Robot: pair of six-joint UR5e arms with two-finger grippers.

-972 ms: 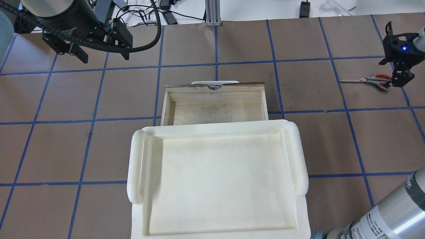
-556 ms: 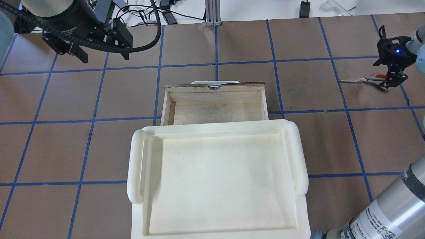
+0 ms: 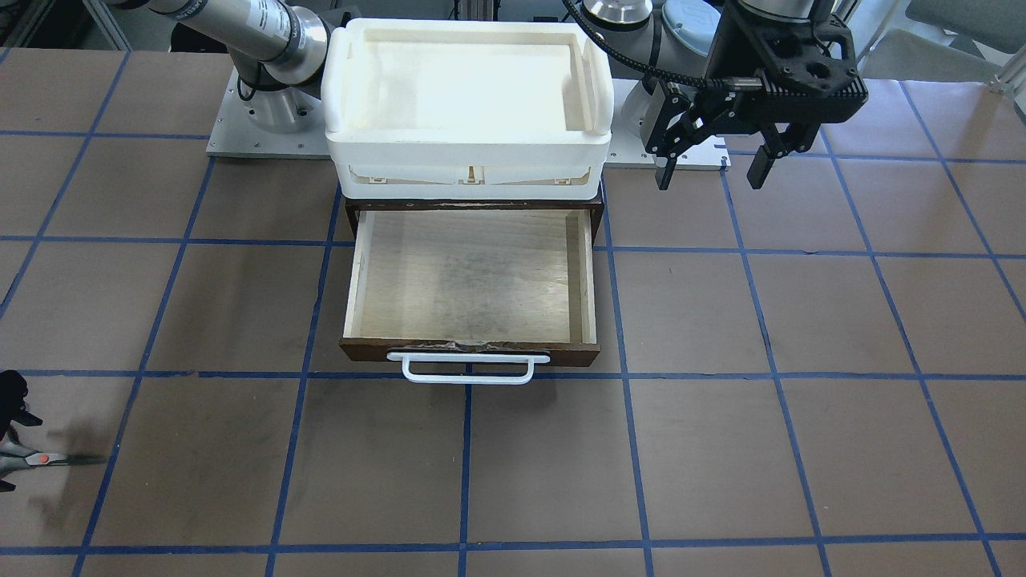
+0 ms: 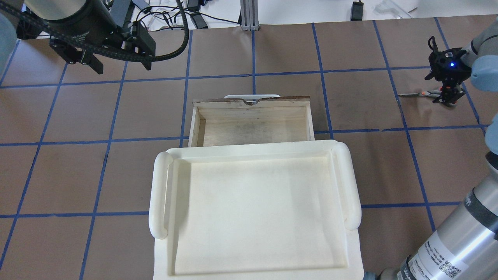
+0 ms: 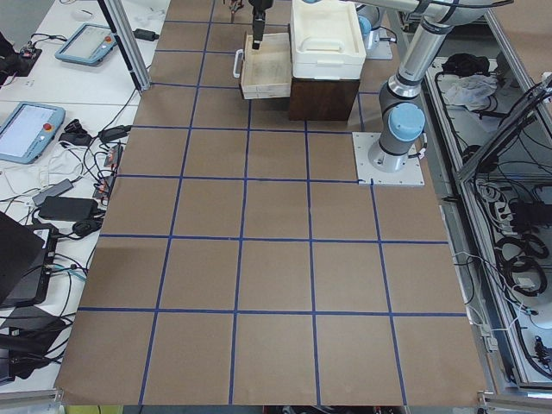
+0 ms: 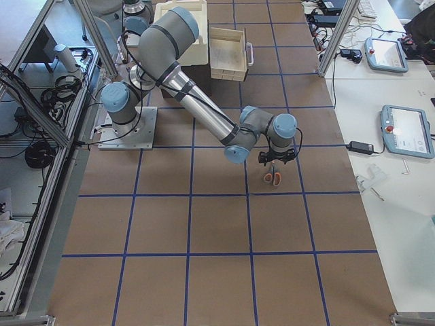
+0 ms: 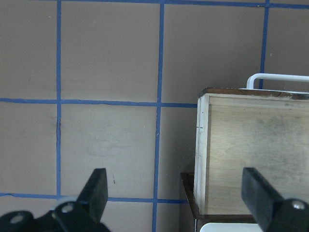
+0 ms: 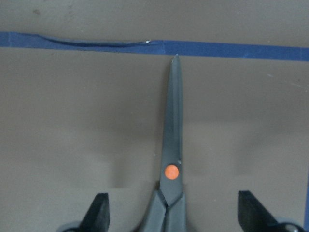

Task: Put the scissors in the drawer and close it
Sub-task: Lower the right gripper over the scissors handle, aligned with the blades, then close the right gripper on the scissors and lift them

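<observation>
The scissors (image 4: pixel 419 93) lie flat on the brown table at the far right, blades pointing toward the drawer. They also show in the front view (image 3: pixel 42 459) and the right wrist view (image 8: pixel 172 172). My right gripper (image 4: pixel 447 96) is open and low over them; its fingers (image 8: pixel 99 208) straddle the neck just behind the red pivot, and the handles are hidden. The drawer (image 4: pixel 253 132) is pulled open and holds nothing, and its white handle (image 3: pixel 468 369) faces away from me. My left gripper (image 4: pixel 122 68) is open, holds nothing and hovers at the far left.
A white plastic tray (image 4: pixel 159 194) sits on top of the dark cabinet (image 3: pixel 349 210) that holds the drawer. Blue tape lines grid the brown table. Cables and equipment lie beyond the far edge.
My right gripper has moved left along the scissors, from over the handles toward the pivot, and has come lower. The left arm, drawer and scissors have not moved.
</observation>
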